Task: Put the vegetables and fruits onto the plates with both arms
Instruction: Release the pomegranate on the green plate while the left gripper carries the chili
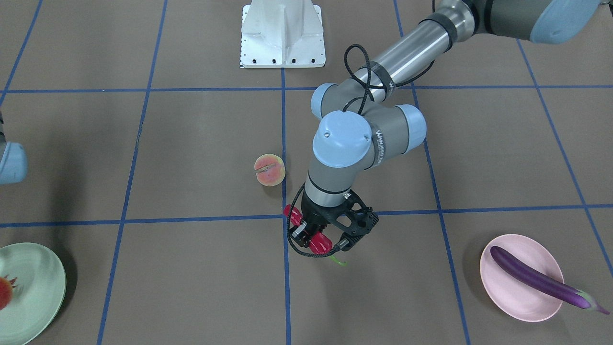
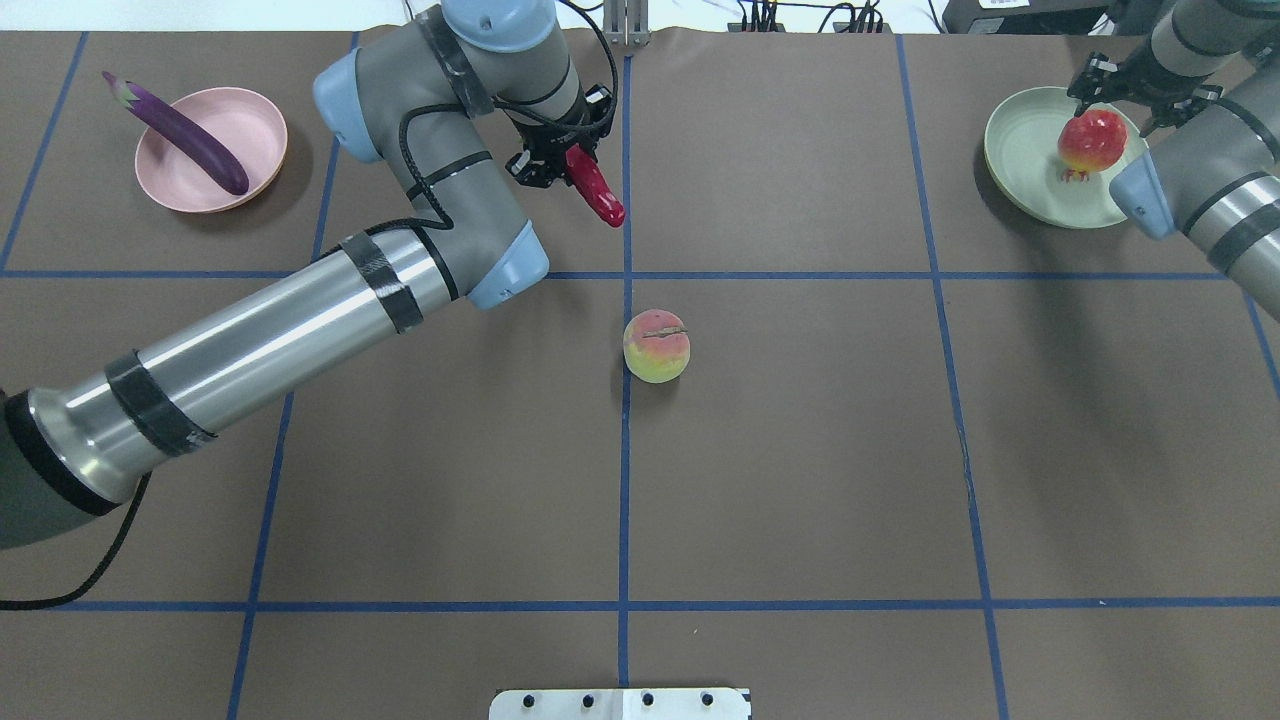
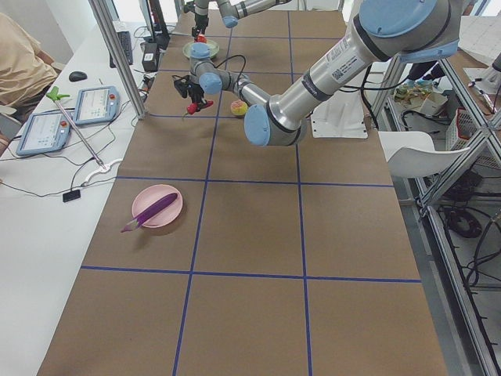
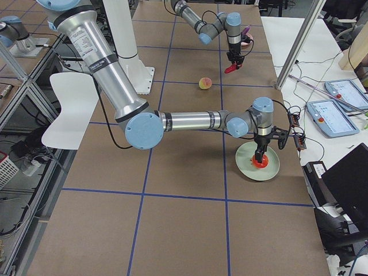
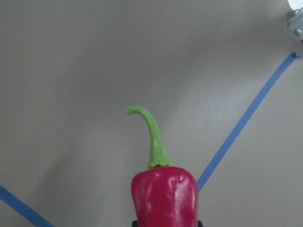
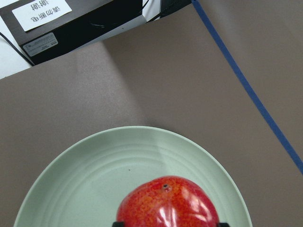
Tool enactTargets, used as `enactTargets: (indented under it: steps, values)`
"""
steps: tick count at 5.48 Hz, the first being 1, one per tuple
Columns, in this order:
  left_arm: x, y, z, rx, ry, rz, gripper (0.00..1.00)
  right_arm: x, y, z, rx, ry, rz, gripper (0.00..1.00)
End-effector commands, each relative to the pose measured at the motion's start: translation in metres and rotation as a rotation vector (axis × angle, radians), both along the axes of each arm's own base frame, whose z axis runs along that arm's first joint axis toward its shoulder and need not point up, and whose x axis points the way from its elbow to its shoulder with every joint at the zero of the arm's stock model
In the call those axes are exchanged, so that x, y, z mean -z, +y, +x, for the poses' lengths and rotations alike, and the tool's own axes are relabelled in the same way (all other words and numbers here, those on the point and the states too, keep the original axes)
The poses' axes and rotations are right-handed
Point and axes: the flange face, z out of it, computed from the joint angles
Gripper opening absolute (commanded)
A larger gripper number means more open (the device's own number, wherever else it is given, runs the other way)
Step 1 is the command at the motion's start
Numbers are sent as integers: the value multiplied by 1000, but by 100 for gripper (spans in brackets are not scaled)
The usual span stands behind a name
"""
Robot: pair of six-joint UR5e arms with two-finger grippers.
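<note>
My left gripper is shut on the red chili pepper and holds it above the table, green stem out. In the overhead view this gripper is right of the pink plate, where the purple eggplant lies across the rim. The peach sits alone on the table near the middle. My right gripper is opening around the pomegranate-like fruit over the mint green plate. The fruit fills the bottom of the right wrist view.
The white metal base stands at the table's near edge. Blue tape lines divide the brown table. Tablets and cables lie on a side table beyond the far edge.
</note>
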Motion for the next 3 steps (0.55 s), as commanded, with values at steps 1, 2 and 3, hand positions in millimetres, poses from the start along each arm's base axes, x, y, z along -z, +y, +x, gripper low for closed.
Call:
enactTargets:
  steps: [1, 2, 3]
  values:
    - [-78, -68, -124, -2, -122, 50, 0, 57, 25, -6, 26, -60, 104, 100]
    - [-118, -101, -186, 7, -238, -31, 0, 106, 47, -30, 93, -170, 119, 100]
    - [-167, -122, -216, 48, -278, -122, 0, 149, 74, -65, 72, -238, 84, 100]
